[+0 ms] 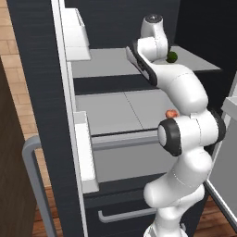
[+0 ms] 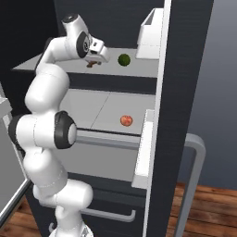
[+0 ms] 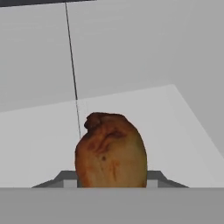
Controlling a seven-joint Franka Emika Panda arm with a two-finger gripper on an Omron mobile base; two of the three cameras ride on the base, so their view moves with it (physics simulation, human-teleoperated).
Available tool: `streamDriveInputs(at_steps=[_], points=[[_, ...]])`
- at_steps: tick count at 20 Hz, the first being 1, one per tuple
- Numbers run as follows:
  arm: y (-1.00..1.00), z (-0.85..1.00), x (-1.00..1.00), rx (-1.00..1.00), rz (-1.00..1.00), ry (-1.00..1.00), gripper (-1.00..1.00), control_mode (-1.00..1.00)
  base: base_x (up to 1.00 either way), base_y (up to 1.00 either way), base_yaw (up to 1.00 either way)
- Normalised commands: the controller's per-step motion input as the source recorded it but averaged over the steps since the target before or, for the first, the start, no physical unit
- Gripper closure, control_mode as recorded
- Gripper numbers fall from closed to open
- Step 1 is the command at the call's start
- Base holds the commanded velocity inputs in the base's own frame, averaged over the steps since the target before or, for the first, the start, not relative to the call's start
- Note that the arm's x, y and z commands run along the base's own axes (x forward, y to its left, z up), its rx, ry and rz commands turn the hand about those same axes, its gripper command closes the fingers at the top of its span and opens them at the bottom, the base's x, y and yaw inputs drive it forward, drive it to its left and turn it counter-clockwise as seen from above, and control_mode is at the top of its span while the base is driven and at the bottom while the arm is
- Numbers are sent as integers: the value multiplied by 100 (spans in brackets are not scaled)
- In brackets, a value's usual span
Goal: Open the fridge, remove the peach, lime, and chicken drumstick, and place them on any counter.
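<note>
Pincer [image 2: 94, 61] holds chicken drumstick [image 3: 111, 151]; lime [image 2: 123, 59] nr, peach [image 2: 126, 121] shelf below.

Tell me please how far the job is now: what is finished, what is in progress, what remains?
Done: the fridge stands open. In hand: the gripper is on the upper shelf with its jaws closed around the chicken drumstick, which is not yet lifted out. Left: the lime beside it on that shelf and the peach on the shelf below; nothing has reached a counter yet.
</note>
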Motion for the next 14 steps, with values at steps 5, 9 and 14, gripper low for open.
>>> streamDriveInputs(at_steps=[5, 9, 14], points=[[-43, 14, -99, 0, 3, -24, 100, -100, 0, 0, 0], [-23, 41, -100, 0, 12, -25, 100, -100, 0, 0, 0], [-1, 26, -100, 0, 19, -17, 100, -100, 0, 0, 0]])
